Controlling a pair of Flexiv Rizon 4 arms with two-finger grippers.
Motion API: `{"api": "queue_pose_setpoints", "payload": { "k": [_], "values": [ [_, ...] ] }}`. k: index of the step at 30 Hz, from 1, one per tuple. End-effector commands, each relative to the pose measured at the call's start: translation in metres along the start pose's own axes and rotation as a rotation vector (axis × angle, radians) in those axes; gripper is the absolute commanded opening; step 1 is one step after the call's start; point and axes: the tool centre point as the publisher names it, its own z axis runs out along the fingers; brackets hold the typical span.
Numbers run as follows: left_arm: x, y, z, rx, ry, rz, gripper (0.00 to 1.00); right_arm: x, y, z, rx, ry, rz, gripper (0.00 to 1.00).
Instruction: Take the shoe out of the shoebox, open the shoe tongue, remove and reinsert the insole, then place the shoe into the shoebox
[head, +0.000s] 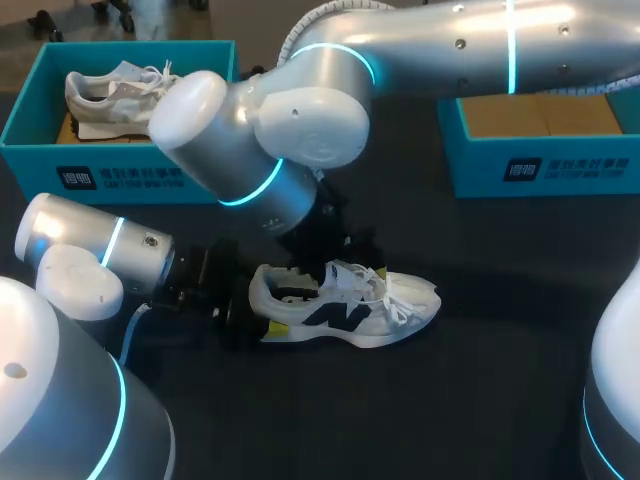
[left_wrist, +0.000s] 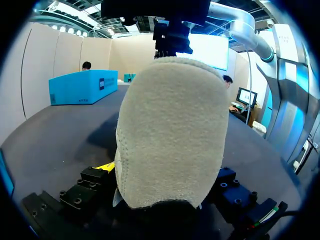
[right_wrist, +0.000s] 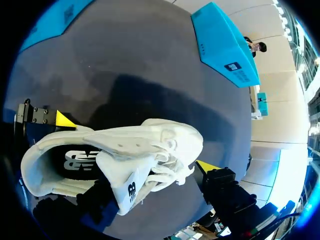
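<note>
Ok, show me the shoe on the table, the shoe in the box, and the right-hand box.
shoe on the table (head: 335, 317): head view, on its side panel.
shoe in the box (head: 105, 100): head view, on its side.
right-hand box (head: 545, 168): head view, on its front wall.

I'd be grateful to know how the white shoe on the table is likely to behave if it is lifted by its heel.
The shoe probably weighs little: mesh upper, foam-like sole. Held only at the heel by the left end effector, the toe may droop. The heel's rough fabric should resist slipping.
</note>
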Motion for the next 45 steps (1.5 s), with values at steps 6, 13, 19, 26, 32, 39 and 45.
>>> {"api": "queue_pose_setpoints", "payload": {
  "k": [6, 13, 19, 26, 32, 39, 45],
  "values": [
    [0.001, 0.001, 0.001, -0.004, 0.002, -0.001, 0.0, -0.027, -0.008, -0.007, -0.029, 0.052, 0.484, 0.58],
    [0.001, 0.001, 0.001, -0.004, 0.002, -0.001, 0.0, -0.027, -0.008, -0.013, -0.044, 0.073, 0.487, 0.29],
    [0.001, 0.001, 0.001, -0.004, 0.002, -0.001, 0.0, -0.024, -0.008, -0.01, -0.042, 0.083, 0.477, 0.05],
    [0.001, 0.001, 0.001, -0.004, 0.002, -0.001, 0.0, -0.03, -0.008, -0.001, -0.039, 0.095, 0.48, 0.0],
    [0.001, 0.001, 0.001, -0.004, 0.002, -0.001, 0.0, -0.04, -0.006, 0.012, -0.038, 0.094, 0.482, 0.0],
    [0.001, 0.001, 0.001, -0.004, 0.002, -0.001, 0.0, -0.049, -0.003, 0.027, -0.043, 0.091, 0.487, 0.05],
    [0.001, 0.001, 0.001, -0.004, 0.002, -0.001, 0.0, -0.053, -0.002, 0.043, -0.036, 0.091, 0.495, 0.07]
  ]
}}
